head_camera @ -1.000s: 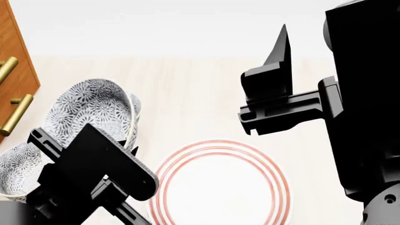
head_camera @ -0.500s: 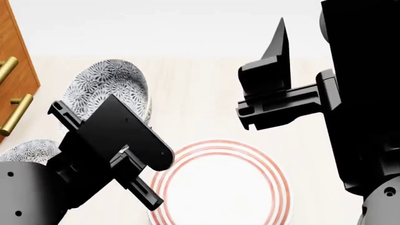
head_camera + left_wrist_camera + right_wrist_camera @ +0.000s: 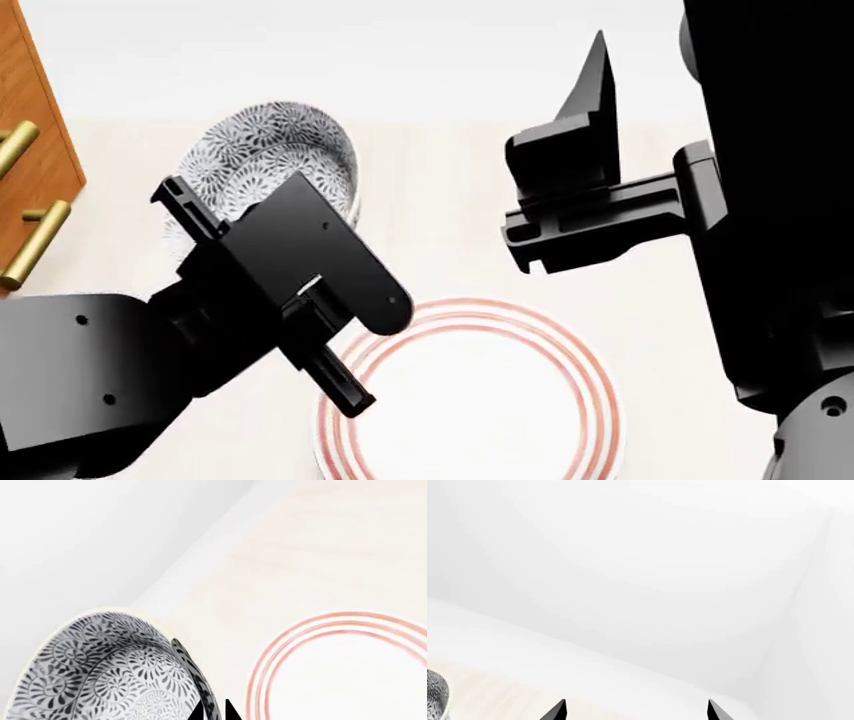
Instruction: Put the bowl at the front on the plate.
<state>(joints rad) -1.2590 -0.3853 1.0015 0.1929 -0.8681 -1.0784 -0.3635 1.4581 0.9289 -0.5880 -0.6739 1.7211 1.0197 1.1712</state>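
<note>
The bowl (image 3: 274, 150), white with a dense grey-blue floral pattern, hangs tilted above the light wooden counter, up and to the left of the plate. My left gripper (image 3: 318, 200) is shut on its rim. In the left wrist view the two fingertips pinch the rim of the bowl (image 3: 113, 670) from inside and outside, at my left gripper (image 3: 213, 711). The plate (image 3: 467, 400), white with red rings, lies flat at the front centre, and the plate (image 3: 347, 675) also shows beside the bowl. My right gripper (image 3: 597, 110) hovers open and empty at the upper right; my right gripper (image 3: 636, 711) faces the white wall.
A wooden cabinet (image 3: 34, 130) with brass handles (image 3: 34, 245) stands at the left edge. A sliver of a patterned bowl (image 3: 434, 692) shows at the edge of the right wrist view. The white wall rises behind the counter (image 3: 427, 190).
My left gripper has carried the bowl up and to the right, closer to the plate. Another patterned bowl seen at the lower left earlier is now hidden behind my left arm. The right arm has barely moved.
</note>
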